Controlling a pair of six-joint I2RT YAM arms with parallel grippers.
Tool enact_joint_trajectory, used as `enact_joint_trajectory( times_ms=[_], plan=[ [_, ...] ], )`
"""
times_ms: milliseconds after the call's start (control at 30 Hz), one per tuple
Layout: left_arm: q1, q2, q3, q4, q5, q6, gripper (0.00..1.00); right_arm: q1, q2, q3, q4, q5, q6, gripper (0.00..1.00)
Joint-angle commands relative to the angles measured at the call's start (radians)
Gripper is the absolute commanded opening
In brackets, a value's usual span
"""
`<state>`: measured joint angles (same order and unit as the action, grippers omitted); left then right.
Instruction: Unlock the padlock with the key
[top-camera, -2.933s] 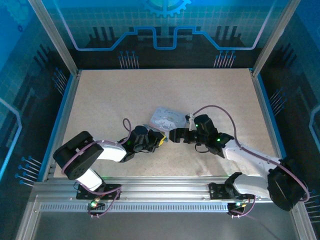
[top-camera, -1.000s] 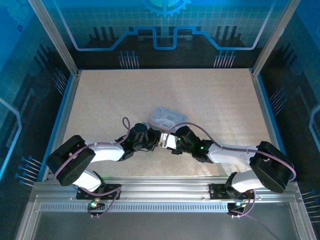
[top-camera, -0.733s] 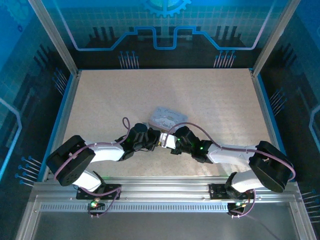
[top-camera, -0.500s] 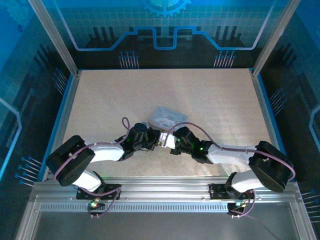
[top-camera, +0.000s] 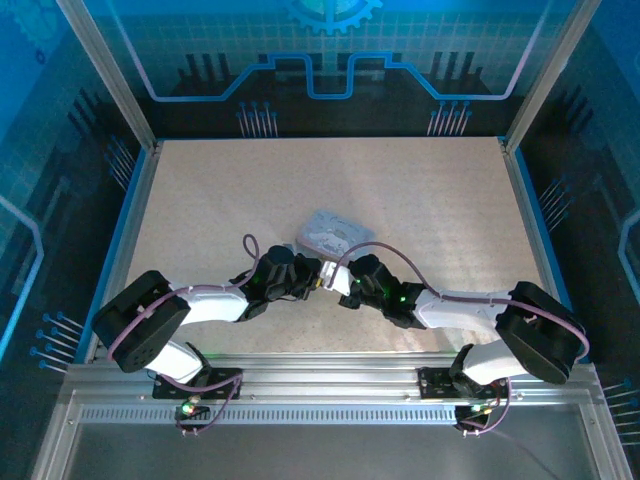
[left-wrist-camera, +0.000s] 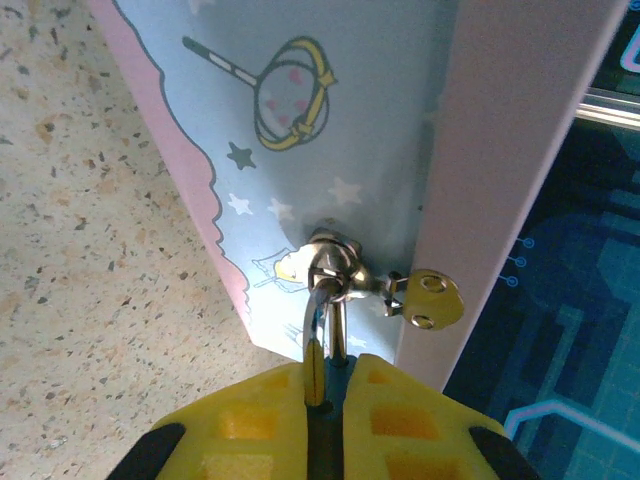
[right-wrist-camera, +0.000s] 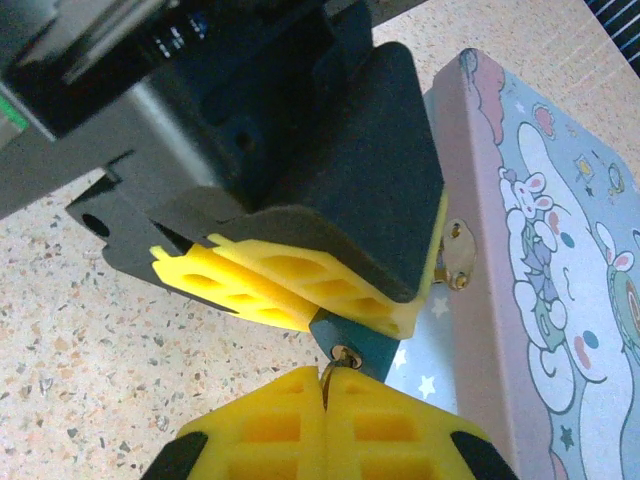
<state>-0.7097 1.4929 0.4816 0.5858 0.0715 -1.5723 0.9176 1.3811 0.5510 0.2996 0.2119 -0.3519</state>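
The padlock (right-wrist-camera: 366, 341) is a small dark teal block; its metal shackle (left-wrist-camera: 318, 310) runs through the hasp loop of the cartoon-print tin (left-wrist-camera: 330, 120). My left gripper (left-wrist-camera: 325, 375) is shut on the padlock body (left-wrist-camera: 326, 429), its yellow pads (right-wrist-camera: 290, 290) clamping both sides. The thin metallic key (right-wrist-camera: 333, 368) sticks into the keyhole on the padlock's underside. My right gripper (right-wrist-camera: 325, 385) is shut on the key, tip to tip with the left one. In the top view both grippers, left (top-camera: 305, 275) and right (top-camera: 338, 280), meet at the tin's near corner.
The tin (top-camera: 335, 232) lies mid-table, tilted up where the padlock pulls its hasp plate (left-wrist-camera: 435, 298). Speckled tabletop (top-camera: 400, 190) stretches open behind and to both sides. Blue-edged frame rails (top-camera: 135, 230) border the table.
The right arm swung in from the right and brought its gripper against the left gripper at the padlock. Over the last second both arms and the tin stayed nearly still.
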Motion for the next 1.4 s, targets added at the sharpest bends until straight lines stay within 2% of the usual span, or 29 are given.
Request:
enact_joint_trajectory(
  times_ms=[0, 467, 633, 833, 1100, 1367],
  plan=[
    [-0.004, -0.011, 0.019, 0.045, 0.02, 0.003, 0.04, 0.009, 0.005, 0.003, 0.07, 0.025, 0.13, 0.0],
    [-0.004, -0.012, 0.014, 0.043, 0.016, 0.01, 0.04, -0.006, 0.019, 0.071, 0.013, -0.016, 0.644, 0.0],
    [-0.005, -0.013, 0.014, 0.043, 0.016, 0.011, 0.04, -0.031, 0.03, 0.063, 0.048, -0.05, 0.854, 0.0],
    [-0.005, -0.015, 0.012, 0.04, 0.014, 0.015, 0.04, -0.049, 0.061, 0.041, 0.117, -0.095, 1.035, 0.0],
    [-0.006, -0.014, 0.012, 0.038, 0.014, 0.014, 0.04, -0.079, 0.081, 0.026, 0.175, -0.138, 1.164, 0.0],
    [-0.005, -0.012, 0.009, 0.028, 0.009, 0.022, 0.05, -0.085, 0.083, 0.035, 0.103, -0.12, 1.149, 0.0]
  ],
)
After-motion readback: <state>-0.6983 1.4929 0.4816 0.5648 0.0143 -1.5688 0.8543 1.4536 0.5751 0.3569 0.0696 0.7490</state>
